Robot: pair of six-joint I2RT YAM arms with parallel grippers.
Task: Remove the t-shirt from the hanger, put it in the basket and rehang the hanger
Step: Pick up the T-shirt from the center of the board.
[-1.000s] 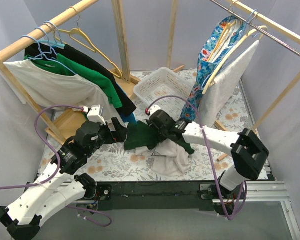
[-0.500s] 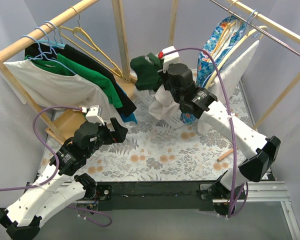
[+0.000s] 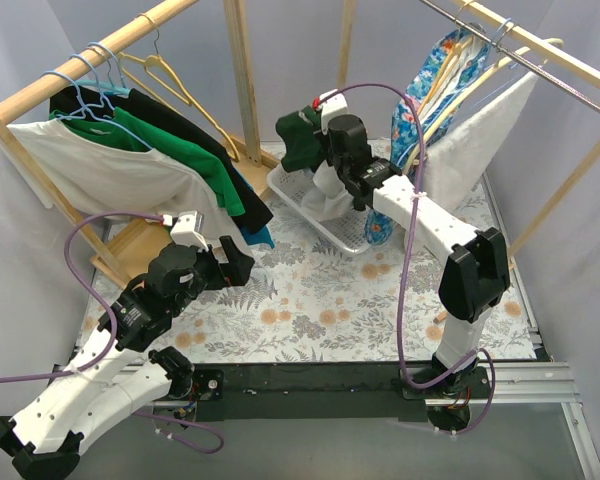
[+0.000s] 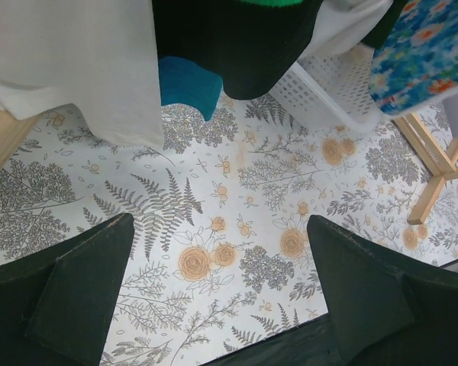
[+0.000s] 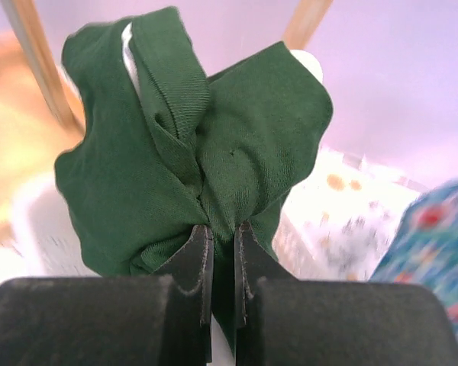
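Two arms show from above. My right jaws hold the dark green t-shirt [image 3: 298,142], off any hanger, high over a white basket [image 3: 330,232]. I judge it is ready to drop in. Pale cloth [image 3: 330,195] hangs beneath it into the basket. My left jaws wait well above the desk [image 3: 310,300].

Left wrist: jaws spread wide, gripping nothing, with the basket corner beyond.

Right wrist: jaws pressed together, pinching bunched green fabric.

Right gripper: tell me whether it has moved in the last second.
Yes. The right gripper went from mid-table up and farther back, beside the wooden post, holding the green shirt.
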